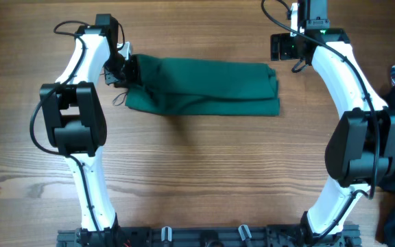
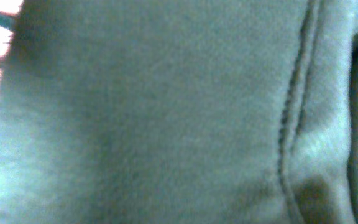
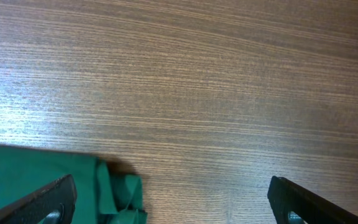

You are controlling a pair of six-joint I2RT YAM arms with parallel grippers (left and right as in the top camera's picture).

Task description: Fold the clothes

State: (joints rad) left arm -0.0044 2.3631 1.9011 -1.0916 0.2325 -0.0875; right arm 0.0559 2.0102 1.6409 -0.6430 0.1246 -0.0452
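Dark green fabric garment (image 1: 204,86): left end effector (image 1: 129,71) at its left edge, grip unclear; right end effector (image 3: 169,194) open, empty.

Overhead looks straight down on the whole desk (image 1: 204,178); my left wrist camera sits right against the clothes (image 2: 166,112), my right looks down close at their end, which overhead shares
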